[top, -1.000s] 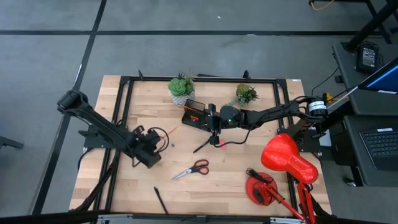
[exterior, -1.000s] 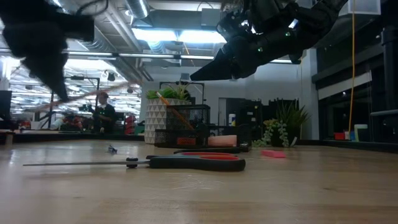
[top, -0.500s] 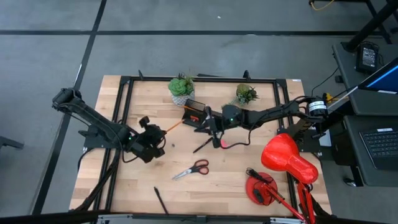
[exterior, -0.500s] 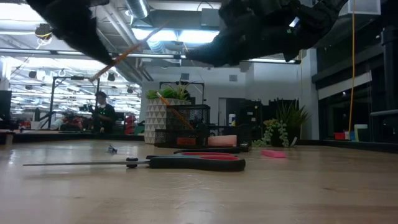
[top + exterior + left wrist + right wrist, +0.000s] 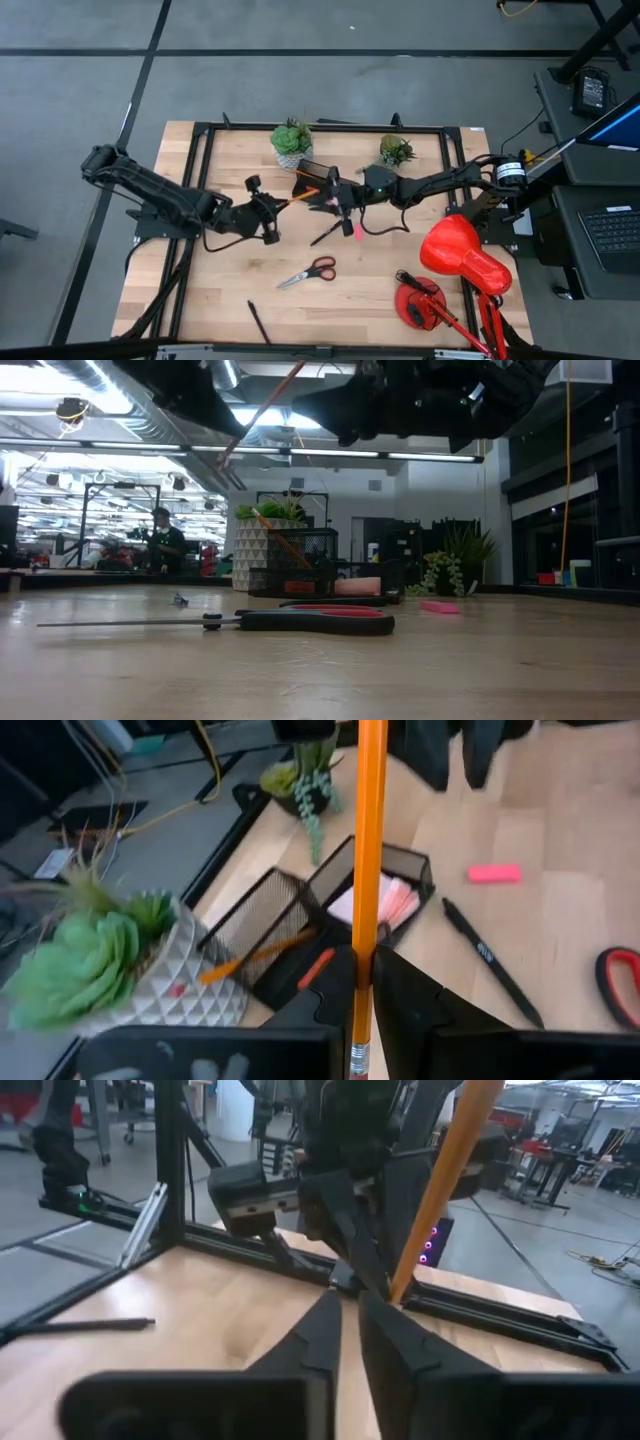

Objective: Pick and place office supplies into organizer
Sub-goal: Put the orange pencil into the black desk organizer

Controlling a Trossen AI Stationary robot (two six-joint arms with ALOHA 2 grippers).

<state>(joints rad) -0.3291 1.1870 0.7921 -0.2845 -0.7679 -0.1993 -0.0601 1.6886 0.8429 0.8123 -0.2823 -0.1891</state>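
A: Where's the left gripper [image 5: 275, 207] rn?

B: We're seeing it clamped on an orange pencil [image 5: 367, 870], hovering just left of the black organizer [image 5: 313, 182]; pencil's tip is pointing toward it.

A: And the right gripper [image 5: 327, 197]?

B: Hanging right by the organizer, w/ fingers nearly together; we aren't seeing anything in them.

A: Rest of the supplies?

B: Scissors [image 5: 308, 271], pens and a pink eraser [image 5: 352, 228] are lying on the desk [image 5: 350, 295].

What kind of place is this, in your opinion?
Probably a robotics lab or workshop hall: a wooden table in a black frame, exposed ceiling lights, and more workbenches with a person behind.
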